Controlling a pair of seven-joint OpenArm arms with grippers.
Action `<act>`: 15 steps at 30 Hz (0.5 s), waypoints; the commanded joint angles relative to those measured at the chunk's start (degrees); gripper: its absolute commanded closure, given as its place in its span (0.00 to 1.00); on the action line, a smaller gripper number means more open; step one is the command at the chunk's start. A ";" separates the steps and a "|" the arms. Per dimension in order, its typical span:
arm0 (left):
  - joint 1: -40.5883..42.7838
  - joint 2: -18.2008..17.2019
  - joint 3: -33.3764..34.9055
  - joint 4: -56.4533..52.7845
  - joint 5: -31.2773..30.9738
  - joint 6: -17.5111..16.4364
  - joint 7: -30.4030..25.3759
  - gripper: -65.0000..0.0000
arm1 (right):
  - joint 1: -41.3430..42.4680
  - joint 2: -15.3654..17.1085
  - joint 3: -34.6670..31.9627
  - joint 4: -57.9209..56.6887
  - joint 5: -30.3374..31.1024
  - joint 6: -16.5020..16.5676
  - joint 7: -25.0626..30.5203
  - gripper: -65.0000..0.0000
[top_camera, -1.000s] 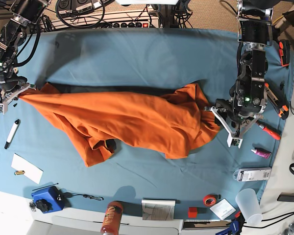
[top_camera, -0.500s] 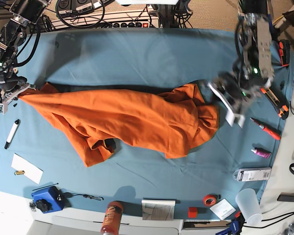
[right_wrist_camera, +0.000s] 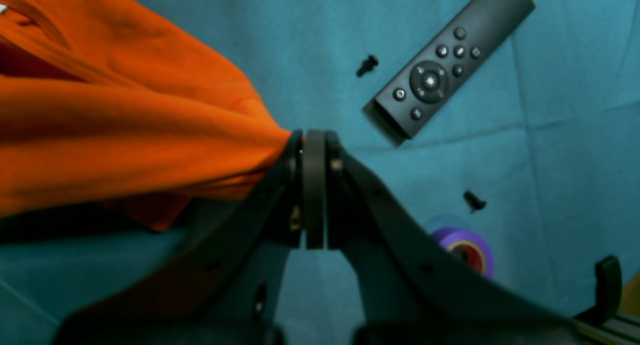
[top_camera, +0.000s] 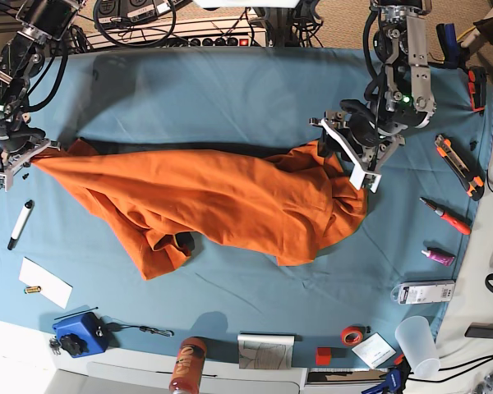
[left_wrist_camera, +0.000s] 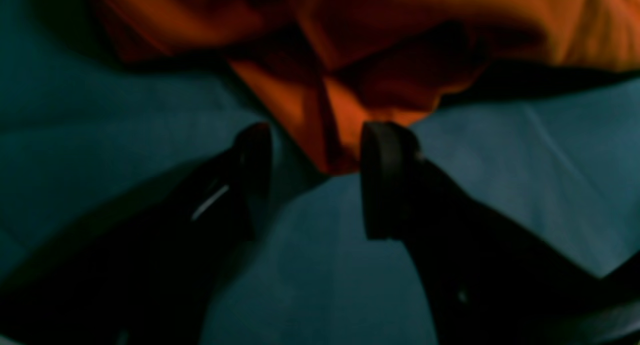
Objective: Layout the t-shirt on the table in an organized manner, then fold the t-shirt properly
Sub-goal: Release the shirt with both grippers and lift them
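Observation:
The orange t-shirt (top_camera: 222,201) lies bunched in a long band across the teal table (top_camera: 230,90). At the shirt's left end, my right gripper (top_camera: 25,160) pinches a corner; in the right wrist view the gripper (right_wrist_camera: 314,150) is shut on the t-shirt (right_wrist_camera: 125,120), pulled taut. My left gripper (top_camera: 345,152) hangs open over the shirt's upper right edge. In the left wrist view, a pointed fold of the t-shirt (left_wrist_camera: 400,35) reaches between the spread fingers of the gripper (left_wrist_camera: 320,155), over the table (left_wrist_camera: 500,160). Whether they touch the cloth I cannot tell.
A black remote (right_wrist_camera: 445,67), a purple tape roll (right_wrist_camera: 467,247) and small black screws lie near the right gripper. A marker (top_camera: 20,223), white card (top_camera: 45,281), blue device (top_camera: 78,332) and orange bottle (top_camera: 187,365) sit front left. A cutter (top_camera: 456,164), red pen (top_camera: 445,215) and cup (top_camera: 416,345) stand right.
My left gripper has swung from beside the shirt's right end toward the back and left, now over the shirt's upper right edge, still open. The right gripper and the shirt have stayed put.

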 commanded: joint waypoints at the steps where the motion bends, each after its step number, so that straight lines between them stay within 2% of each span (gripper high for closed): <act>1: -0.52 -0.04 -0.04 -0.09 -0.50 -0.04 -1.16 0.55 | 0.63 1.44 0.44 0.96 -0.35 -0.07 1.05 1.00; 10: -0.70 0.13 -0.04 -2.78 -5.11 -0.66 -2.71 0.55 | 0.63 1.44 0.44 0.96 -0.35 -0.07 1.05 1.00; 15: -0.81 2.16 0.90 -2.82 -6.03 -1.97 -2.73 0.55 | 0.63 1.42 0.44 0.96 -0.33 -0.07 1.05 1.00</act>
